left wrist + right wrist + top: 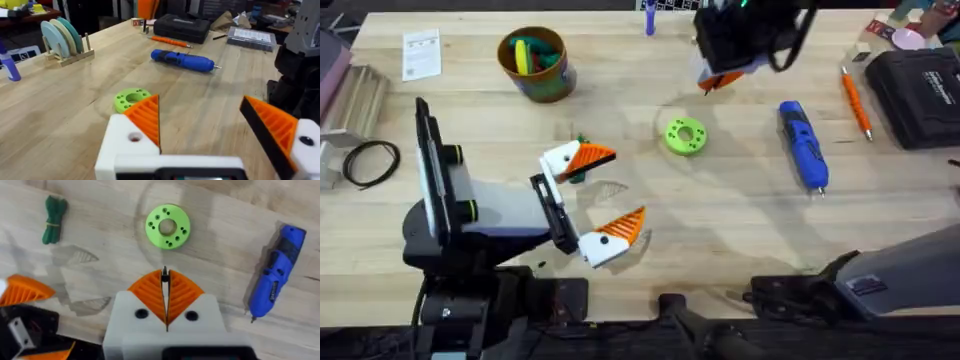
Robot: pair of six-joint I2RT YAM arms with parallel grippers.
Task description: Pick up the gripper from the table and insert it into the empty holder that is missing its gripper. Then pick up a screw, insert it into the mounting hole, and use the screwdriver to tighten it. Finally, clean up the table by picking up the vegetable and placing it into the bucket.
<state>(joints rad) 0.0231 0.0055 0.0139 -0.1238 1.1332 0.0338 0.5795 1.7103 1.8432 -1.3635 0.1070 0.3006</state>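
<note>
Light-wood table (740,230) w/ chunky blue screwdriver (803,145).

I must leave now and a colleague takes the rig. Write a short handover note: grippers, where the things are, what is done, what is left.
Left gripper: open, holding nothing, low over the table near the vegetable.
Right gripper: shut, holding a small screw, raised above the green ring.
Screwdriver: lying on the table, right of the ring, untouched.
Bucket: at the far left, with colourful items inside.
Done: I cannot tell whether the finger is fitted; the screw is not yet.
Left: at least the cleanup, vegetable into the bucket.
</note>
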